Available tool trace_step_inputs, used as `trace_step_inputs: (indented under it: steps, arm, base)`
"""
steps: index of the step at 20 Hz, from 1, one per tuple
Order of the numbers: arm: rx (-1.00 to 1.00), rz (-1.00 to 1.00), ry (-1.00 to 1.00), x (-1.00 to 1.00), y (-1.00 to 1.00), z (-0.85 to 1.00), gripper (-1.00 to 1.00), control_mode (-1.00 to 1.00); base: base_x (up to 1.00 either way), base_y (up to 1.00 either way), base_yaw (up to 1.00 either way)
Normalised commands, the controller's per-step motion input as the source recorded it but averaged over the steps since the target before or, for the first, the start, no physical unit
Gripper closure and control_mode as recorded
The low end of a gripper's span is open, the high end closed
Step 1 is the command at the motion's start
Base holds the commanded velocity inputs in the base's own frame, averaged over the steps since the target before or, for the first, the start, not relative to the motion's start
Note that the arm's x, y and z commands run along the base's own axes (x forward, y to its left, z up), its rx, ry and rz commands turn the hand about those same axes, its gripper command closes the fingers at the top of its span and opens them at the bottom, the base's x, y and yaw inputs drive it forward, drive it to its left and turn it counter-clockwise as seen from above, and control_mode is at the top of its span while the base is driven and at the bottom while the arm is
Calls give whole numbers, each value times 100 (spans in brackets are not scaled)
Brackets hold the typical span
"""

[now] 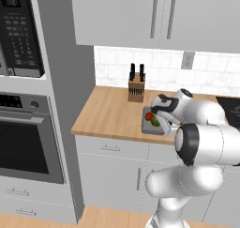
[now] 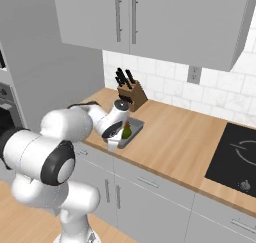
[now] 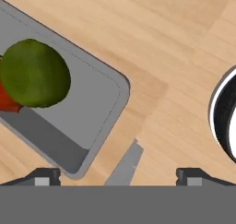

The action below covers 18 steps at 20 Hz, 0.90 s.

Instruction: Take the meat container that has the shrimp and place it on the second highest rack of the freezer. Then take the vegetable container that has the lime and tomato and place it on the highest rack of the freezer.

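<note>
1. The vegetable container [image 3: 99,98] is a shallow grey tray with a low raised rim and rounded corners. It lies flat on the wooden table [image 1: 110,112], in the left half of the hand view and just right of centre in the left base view, in front of the knife block [image 1: 136,89].
2. Inside it the lime [image 3: 34,73] sits at the upper left of the hand view, touching the tomato [image 3: 7,101], of which a red sliver shows at the left edge. In the left base view both sit around the middle of the tray.
3. Judged by its look, the tray is stiff and light. The two round fruits lie loose and would probably roll if it tips, so it should be carried level.
4. The best hold is likely the thin rim along a side wall or at the near corner, pinched from above. The smooth wall may be slippery, so a deep bite over the rim would be safer.
5. The gripper [image 3: 117,174] hovers over the tray's near corner. Its jaws are spread fully wide, one fingertip [image 3: 44,176] at the lower left, the other at the lower right.
6. The jaws hold nothing and touch nothing. The tray corner lies between them, nearer the left one.
</note>
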Motion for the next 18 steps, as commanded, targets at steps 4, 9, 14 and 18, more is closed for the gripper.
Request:
trace_step_inputs:
  steps: [4,9,14,18]
  arm:
    - [4,0,0,0,0,-62,-100,-100]
    - [2,0,0,23,0,-57,-100,-100]
    - [3,0,2,58,0,-43,-100,-100]
    - [5,0,0,51,0,-38,-100,-100]
  base:
    - [0,0,0]
    - [0,0,0]
    - [0,0,0]
    - [0,0,0]
